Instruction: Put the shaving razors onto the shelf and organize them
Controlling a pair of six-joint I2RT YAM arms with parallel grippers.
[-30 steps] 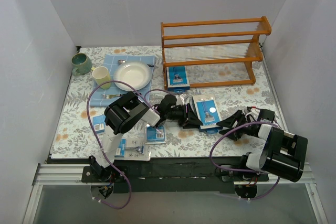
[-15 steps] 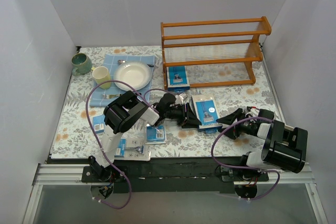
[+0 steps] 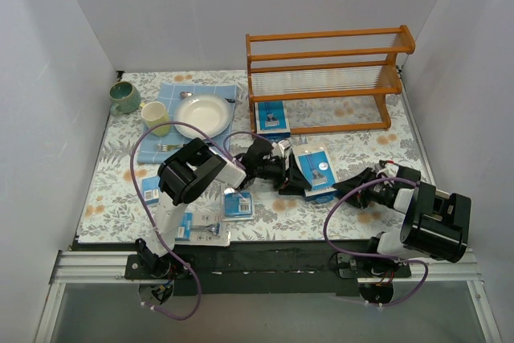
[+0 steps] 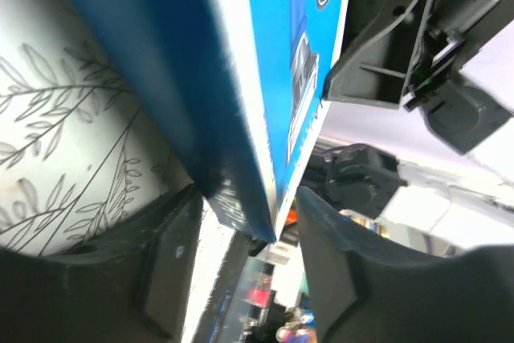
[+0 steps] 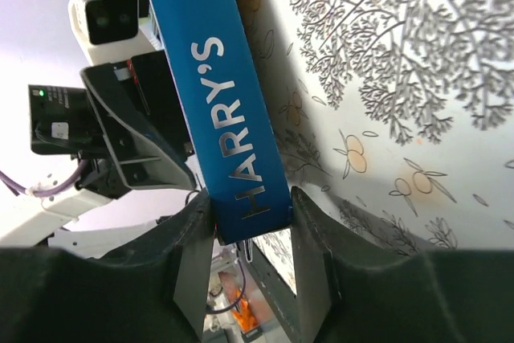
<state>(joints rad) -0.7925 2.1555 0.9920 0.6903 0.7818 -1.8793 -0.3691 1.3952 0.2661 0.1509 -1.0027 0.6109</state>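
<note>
Task at an early stage: one razor pack (image 3: 271, 118) stands on the bottom tier of the shelf (image 3: 321, 37), a second pack (image 3: 316, 166) is pinched at mid-table (image 3: 385, 146) by the right gripper, with the left gripper opening around it, and loose packs (image 3: 238, 205) remain unshelved.

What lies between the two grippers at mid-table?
One razor pack, gripped at its edge by the right gripper, with the left gripper opening around it; the top view shows it, both wrist views the grippers.
</note>
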